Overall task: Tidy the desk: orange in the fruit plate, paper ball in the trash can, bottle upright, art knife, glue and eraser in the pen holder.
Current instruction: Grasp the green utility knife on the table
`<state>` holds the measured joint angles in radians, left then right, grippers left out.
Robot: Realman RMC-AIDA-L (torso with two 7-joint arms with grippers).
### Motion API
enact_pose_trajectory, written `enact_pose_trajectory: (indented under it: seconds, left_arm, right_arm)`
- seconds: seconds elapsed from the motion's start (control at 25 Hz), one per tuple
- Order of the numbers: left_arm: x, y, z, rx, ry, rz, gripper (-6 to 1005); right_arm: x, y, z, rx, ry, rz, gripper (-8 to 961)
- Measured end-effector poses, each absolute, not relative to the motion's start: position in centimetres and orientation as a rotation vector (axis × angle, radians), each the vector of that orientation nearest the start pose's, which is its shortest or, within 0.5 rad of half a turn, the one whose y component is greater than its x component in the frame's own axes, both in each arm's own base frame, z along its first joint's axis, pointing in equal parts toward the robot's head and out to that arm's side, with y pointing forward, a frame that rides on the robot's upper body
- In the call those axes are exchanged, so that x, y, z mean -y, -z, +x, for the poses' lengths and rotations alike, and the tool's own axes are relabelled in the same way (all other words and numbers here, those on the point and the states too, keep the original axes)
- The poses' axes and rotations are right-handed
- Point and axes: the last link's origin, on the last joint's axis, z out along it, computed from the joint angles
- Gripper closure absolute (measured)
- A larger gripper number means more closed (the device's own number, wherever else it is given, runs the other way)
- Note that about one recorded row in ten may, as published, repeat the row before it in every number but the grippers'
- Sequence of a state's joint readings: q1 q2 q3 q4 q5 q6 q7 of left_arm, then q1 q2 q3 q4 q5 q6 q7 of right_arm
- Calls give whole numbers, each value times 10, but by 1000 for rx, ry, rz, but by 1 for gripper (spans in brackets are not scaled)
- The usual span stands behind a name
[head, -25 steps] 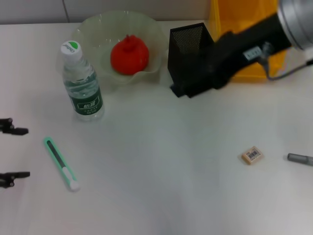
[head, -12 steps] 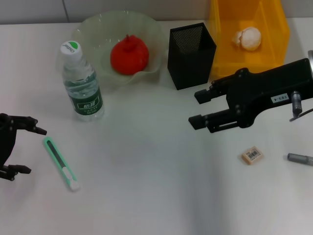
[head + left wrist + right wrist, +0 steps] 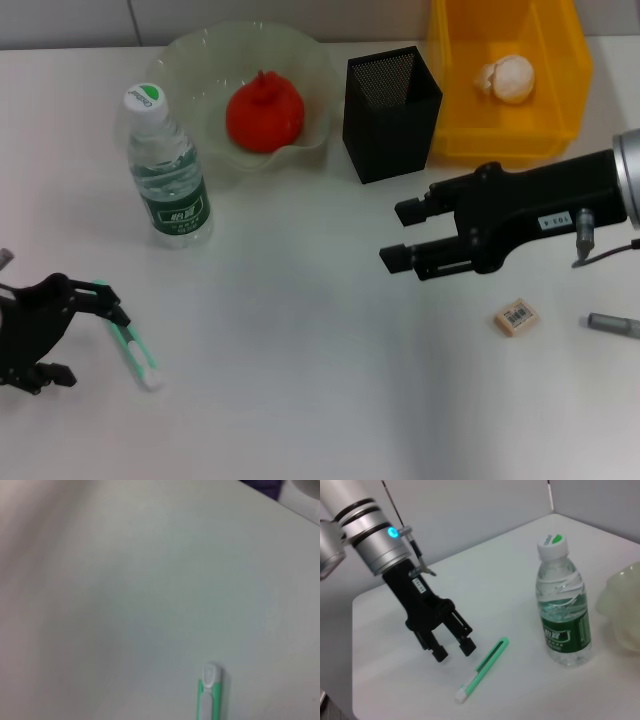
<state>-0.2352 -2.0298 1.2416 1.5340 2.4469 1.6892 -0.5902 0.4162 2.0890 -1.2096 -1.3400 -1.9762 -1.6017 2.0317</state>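
my left gripper [image 3: 85, 335] open, lower left, just beside art knife [image 3: 128, 338] | my right gripper [image 3: 405, 237] open, right of centre, above eraser [image 3: 516, 317]

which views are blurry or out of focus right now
Left wrist view: soft all over, with only the art knife tip showing. Head view: sharp, though the left gripper smears a little. Right wrist view: crisp on the bottle.

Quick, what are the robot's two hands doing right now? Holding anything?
Left gripper: open, empty, next to the art knife.
Right gripper: open, empty, above the table near the pen holder.
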Motion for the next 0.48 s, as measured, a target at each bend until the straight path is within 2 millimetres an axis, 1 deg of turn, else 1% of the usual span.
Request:
enact_pose_trajectory:
  seconds: [0.08,0.16,0.28,0.32,0.36,0.48]
  left_arm:
    - [-280,-51,-264,-1444,-651,-2760,159]
    - [-287,-42,-256,-1476,-692,-2774,159]
    - [-291,-34,-248,-1490,-747,-2792,158]
    - [-291,-34,-248,-1490,-747,-2792,158]
    - [-295,-23,-240,-1522,-843,-2807,158]
    - [-296,-16,-233,-1552,-894,-2807,158]
  right_arm:
    - [-315,-12,171,-591,-334,-2962,325]
    - [-313,-11,174,-568,-334,-2967,325]
    - [-312,-9,177,-552,-344,-2973,325]
    - [-312,-8,179,-548,-351,-2976,325]
    - [-311,-8,182,-528,-361,-2979,325]
    - [-311,-8,185,-505,-364,-2976,326]
